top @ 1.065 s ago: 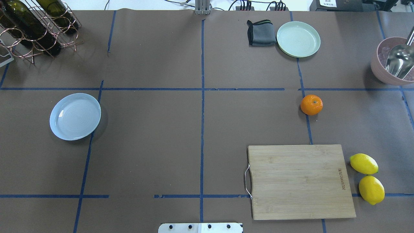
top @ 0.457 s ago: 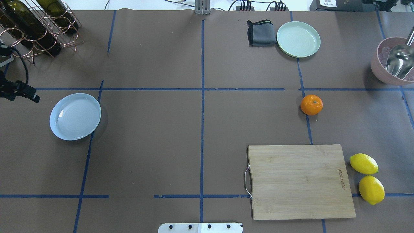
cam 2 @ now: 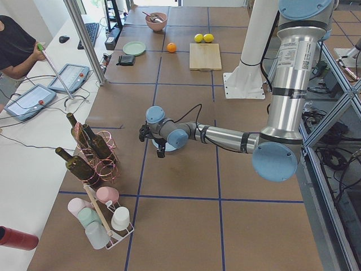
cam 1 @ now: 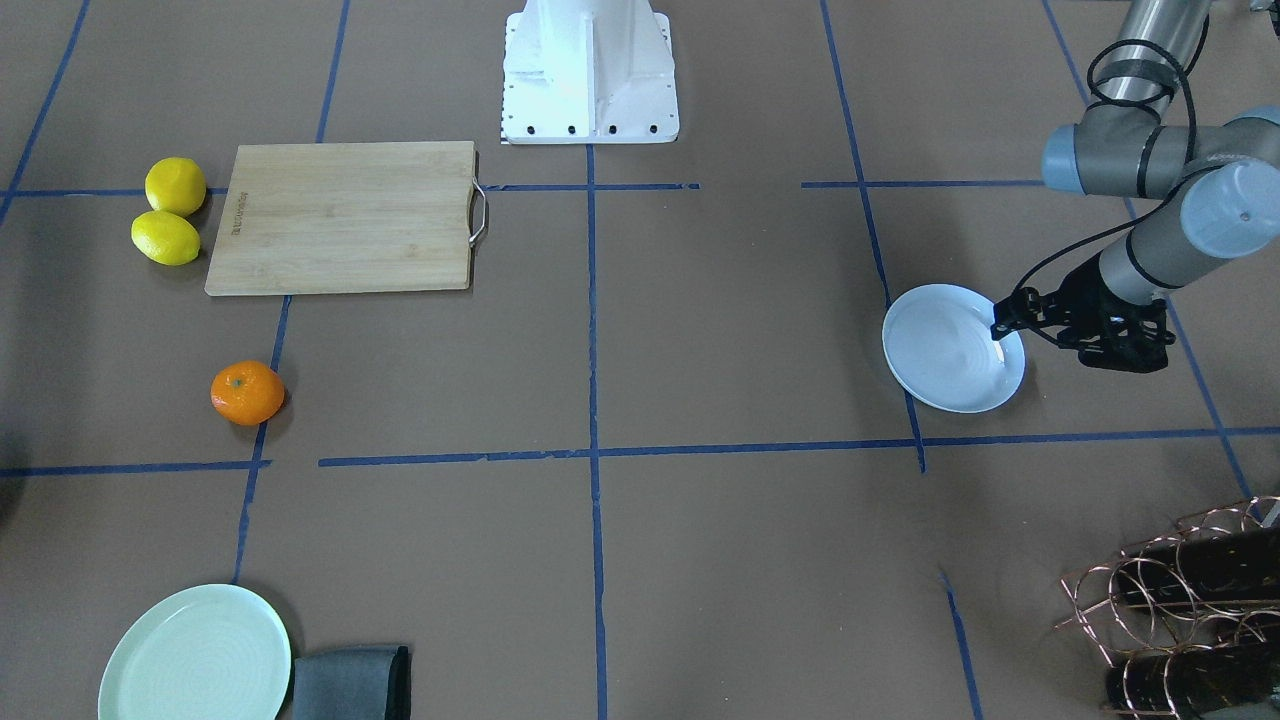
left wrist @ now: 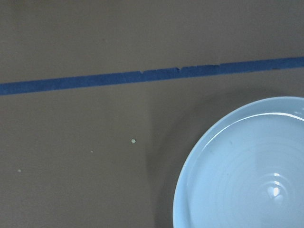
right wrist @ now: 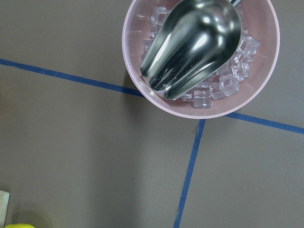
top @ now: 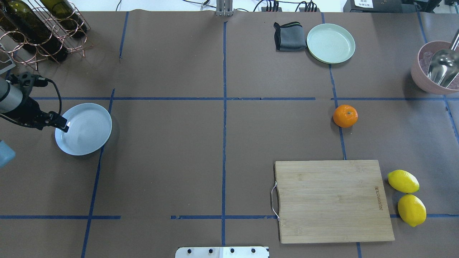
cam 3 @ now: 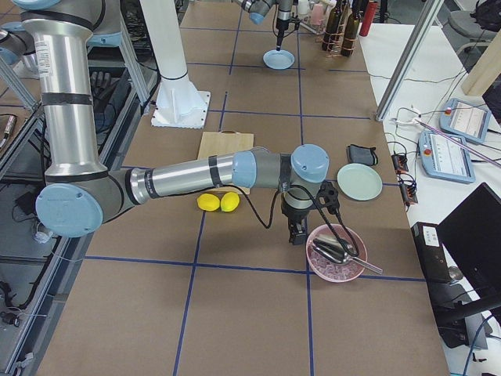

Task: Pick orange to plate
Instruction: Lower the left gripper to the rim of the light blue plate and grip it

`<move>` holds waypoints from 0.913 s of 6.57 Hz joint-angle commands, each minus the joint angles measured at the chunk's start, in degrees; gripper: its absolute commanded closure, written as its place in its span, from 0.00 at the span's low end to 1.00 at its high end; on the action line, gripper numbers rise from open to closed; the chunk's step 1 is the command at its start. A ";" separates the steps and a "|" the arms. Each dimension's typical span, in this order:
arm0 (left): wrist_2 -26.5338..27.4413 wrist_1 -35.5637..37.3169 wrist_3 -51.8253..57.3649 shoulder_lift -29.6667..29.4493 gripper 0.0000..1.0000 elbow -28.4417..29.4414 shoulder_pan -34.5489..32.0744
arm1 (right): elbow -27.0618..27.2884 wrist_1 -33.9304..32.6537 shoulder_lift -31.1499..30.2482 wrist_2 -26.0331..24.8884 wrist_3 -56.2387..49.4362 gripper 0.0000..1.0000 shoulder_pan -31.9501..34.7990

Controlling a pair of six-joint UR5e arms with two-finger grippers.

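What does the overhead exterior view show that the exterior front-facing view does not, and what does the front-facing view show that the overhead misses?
Only the overhead view shows the pink bowl holding a metal scoop, at the right edge.
Only the front-facing view shows the robot's white pedestal standing upright, and far more of the left arm.
Both show the orange, the pale blue plate with the left claw at its rim, the wooden cutting board, two lemons, the mint-green plate, the grey cloth and the bottle rack.
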 commanded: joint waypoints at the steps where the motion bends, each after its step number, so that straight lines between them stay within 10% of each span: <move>1: 0.01 -0.73 -1.13 -0.83 0.74 1.26 1.84 | 0.00 0.00 0.00 0.09 0.02 0.00 0.00; 2: -0.17 -0.73 -1.23 -1.35 1.00 0.91 1.84 | 0.00 0.00 0.00 0.17 -0.07 0.00 0.00; 6: -0.52 -0.73 -1.14 -1.89 1.00 -1.47 1.75 | -0.09 0.00 0.00 0.18 -0.07 0.00 0.00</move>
